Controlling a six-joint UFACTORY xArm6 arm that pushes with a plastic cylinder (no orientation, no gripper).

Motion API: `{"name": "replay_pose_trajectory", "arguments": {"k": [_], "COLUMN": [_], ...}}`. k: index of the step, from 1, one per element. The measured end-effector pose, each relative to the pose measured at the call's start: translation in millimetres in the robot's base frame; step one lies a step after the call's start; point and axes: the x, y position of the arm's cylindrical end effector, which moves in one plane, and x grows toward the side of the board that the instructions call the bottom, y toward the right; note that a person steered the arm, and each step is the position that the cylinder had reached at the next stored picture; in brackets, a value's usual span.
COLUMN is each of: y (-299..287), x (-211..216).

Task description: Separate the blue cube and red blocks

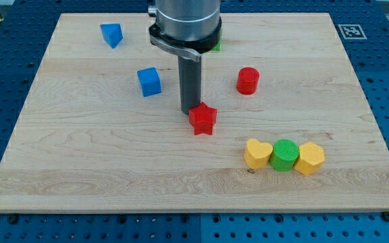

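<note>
The blue cube (pixel 149 82) lies left of centre on the wooden board (pixel 80 155). A red star block (pixel 202 119) lies near the middle, and a red cylinder (pixel 248 80) lies to its upper right. My tip (pixel 189 111) rests on the board just left of the red star, touching or nearly touching it, and to the lower right of the blue cube.
A second blue block (pixel 112 34), wedge-like, lies at the top left. A green block (pixel 217 46) is mostly hidden behind the arm at the top. A yellow heart (pixel 257 153), green cylinder (pixel 285 154) and yellow hexagon (pixel 309 158) sit in a row at the bottom right.
</note>
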Motion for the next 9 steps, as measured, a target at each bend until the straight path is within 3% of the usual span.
{"name": "replay_pose_trajectory", "arguments": {"k": [2,4,6,7,9], "y": [-63.0,55.8,-16.0,-4.8,75.9], "x": [6.3,8.5,10.3,30.1,32.0]}}
